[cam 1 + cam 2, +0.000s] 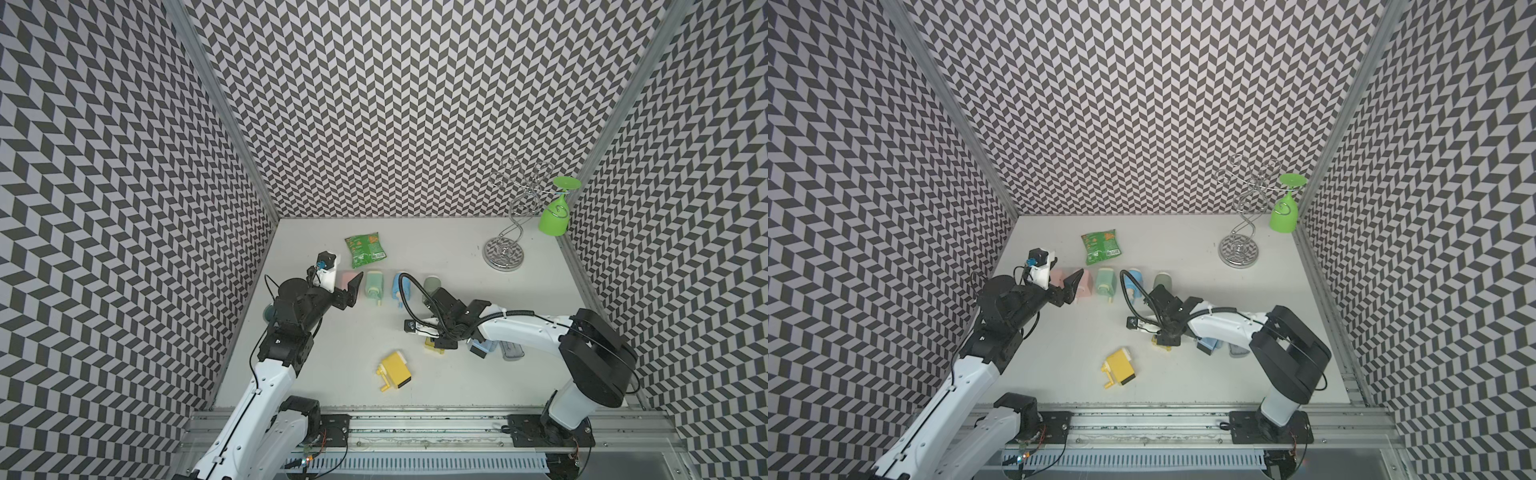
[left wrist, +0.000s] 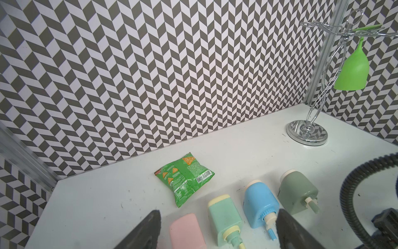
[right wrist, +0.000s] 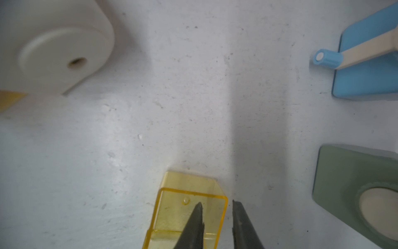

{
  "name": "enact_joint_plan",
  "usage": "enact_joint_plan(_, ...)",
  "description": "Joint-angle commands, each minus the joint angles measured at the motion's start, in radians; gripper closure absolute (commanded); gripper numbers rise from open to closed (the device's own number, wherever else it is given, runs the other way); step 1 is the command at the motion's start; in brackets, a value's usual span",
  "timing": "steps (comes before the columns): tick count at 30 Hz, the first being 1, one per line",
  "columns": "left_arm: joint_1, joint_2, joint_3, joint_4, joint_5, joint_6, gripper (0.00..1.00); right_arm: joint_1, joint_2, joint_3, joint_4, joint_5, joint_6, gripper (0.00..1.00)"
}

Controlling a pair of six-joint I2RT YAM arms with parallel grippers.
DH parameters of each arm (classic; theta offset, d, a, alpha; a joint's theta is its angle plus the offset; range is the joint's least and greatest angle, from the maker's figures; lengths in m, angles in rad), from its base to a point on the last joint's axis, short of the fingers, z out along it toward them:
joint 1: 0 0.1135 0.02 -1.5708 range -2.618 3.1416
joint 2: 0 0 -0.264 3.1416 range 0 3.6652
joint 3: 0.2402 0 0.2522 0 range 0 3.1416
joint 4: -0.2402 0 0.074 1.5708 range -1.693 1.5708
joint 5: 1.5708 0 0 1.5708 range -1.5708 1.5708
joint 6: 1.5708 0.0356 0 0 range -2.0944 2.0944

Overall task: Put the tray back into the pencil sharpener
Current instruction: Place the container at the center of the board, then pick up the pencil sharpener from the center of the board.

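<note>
Now, nearest the arm bases, the yellow sharpener [image 1: 395, 370] lies on its side on the white table [image 1: 332, 332], its crank toward the left arm's side. Just beyond the sharpener, toward the right arm's side and apart from it, sits the clear yellow tray [image 3: 174, 215]. The right gripper [image 3: 216, 204] is down over it. Its jaws are narrowly parted and straddle one tray wall, one finger inside the tray and one outside, with a gap showing on either side of the wall.

Farther beyond the sharpener runs a row of four more: pink [image 2: 186, 230], mint [image 2: 224, 215], blue [image 2: 259, 204] and grey-green [image 2: 298, 191]. The left gripper [image 2: 218, 212] hovers at the pink end of that row, jaws wide, holding nothing.

Behind the row from the sharpener lies a green chip bag [image 2: 183, 179]. Farthest off, toward the right back corner, stands a wire rack [image 2: 308, 133] with a green glass [image 2: 351, 71] hanging upside down.
</note>
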Motion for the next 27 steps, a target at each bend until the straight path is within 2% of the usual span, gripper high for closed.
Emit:
enact_joint_plan(1,-0.007,-0.001,0.012,-0.008,-0.002,0.004,0.15,0.008,-0.063,0.036,-0.004,-0.022,0.027,0.71)
enact_joint_plan(6,-0.007,-0.014,-0.014,0.006,0.009,-0.030,0.15,0.039,-0.214,-0.012,0.012,-0.079,0.151,0.69)
enact_joint_plan(10,-0.008,-0.014,-0.038,0.025,0.015,-0.066,0.15,0.134,-0.318,-0.110,0.071,-0.108,0.329,0.68)
enact_joint_plan(17,-0.008,0.006,-0.043,0.022,0.021,-0.112,0.16,0.330,-0.360,-0.190,0.178,-0.082,0.699,0.69)
enact_joint_plan(21,-0.010,0.006,-0.060,0.022,0.027,-0.134,0.16,0.393,-0.374,-0.255,0.264,-0.048,0.821,0.65)
enact_joint_plan(27,-0.032,0.019,-0.072,-0.004,0.046,-0.194,0.17,0.399,-0.392,-0.336,0.381,-0.011,0.923,0.60)
